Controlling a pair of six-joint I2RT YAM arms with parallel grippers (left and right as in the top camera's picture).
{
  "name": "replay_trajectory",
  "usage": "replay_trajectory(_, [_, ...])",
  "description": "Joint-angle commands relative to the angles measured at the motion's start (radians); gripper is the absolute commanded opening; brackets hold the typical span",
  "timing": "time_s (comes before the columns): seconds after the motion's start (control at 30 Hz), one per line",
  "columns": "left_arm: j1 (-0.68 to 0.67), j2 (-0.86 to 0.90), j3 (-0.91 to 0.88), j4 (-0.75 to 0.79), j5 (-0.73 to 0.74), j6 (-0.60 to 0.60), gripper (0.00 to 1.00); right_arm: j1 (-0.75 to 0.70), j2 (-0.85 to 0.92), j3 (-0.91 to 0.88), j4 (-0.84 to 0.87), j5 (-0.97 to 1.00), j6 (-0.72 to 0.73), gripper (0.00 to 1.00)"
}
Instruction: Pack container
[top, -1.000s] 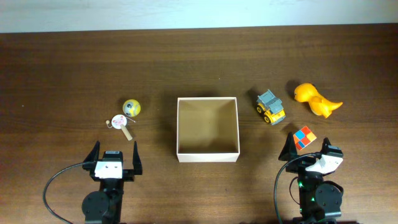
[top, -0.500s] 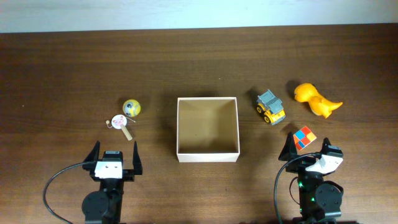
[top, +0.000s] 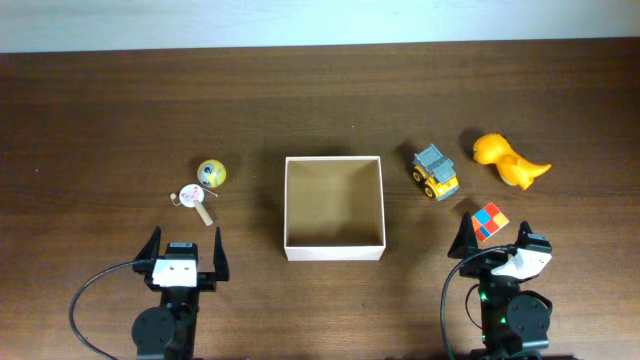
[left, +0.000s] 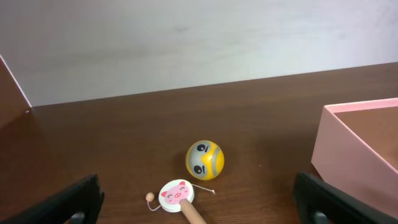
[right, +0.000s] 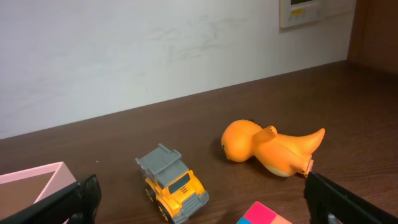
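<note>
The container, a square open box with white walls and a tan inside, stands empty at mid-table. Left of it lie a yellow ball and a pig-faced rattle drum. To the box's right are a yellow-and-grey toy truck, an orange dinosaur toy and a colourful cube. My left gripper sits open near the front edge, just short of the drum. My right gripper is open too, with the cube on the table ahead of and below its fingertips, untouched.
The table's far edge meets a pale wall. In the left wrist view the ball sits beyond the drum, and the box wall rises at right. The right wrist view shows the truck and the dinosaur ahead.
</note>
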Motion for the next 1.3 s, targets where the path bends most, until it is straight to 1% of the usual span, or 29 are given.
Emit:
replay_trajectory(0.0, [-0.004,-0.007,-0.004,-0.003,0.012,0.016,0.99,-0.003,-0.008,-0.007,0.001,-0.013,-0.005,0.99])
replay_trajectory(0.33, [-0.004,-0.007,-0.004,-0.003,0.012,0.016,0.99,-0.003,-0.008,-0.007,-0.005,-0.014,-0.004,0.99])
replay_trajectory(0.57, [-0.004,-0.007,-0.004,-0.003,0.012,0.016,0.99,-0.003,-0.008,-0.007,-0.018,-0.189,-0.004,0.99])
replay_trajectory(0.87, [-0.004,-0.007,-0.004,-0.003,0.012,0.016,0.99,-0.003,-0.006,0.009,-0.044,-0.231,-0.005,0.99])
replay_trajectory(1.1, [-0.004,-0.007,-0.004,-0.003,0.012,0.016,0.99,-0.003,0.039,0.126,-0.150,-0.222,-0.024,0.99])
replay_trajectory(1.27, [-0.004,-0.007,-0.004,-0.003,0.012,0.016,0.99,-0.003,0.180,0.303,-0.219,-0.216,-0.068,0.99])
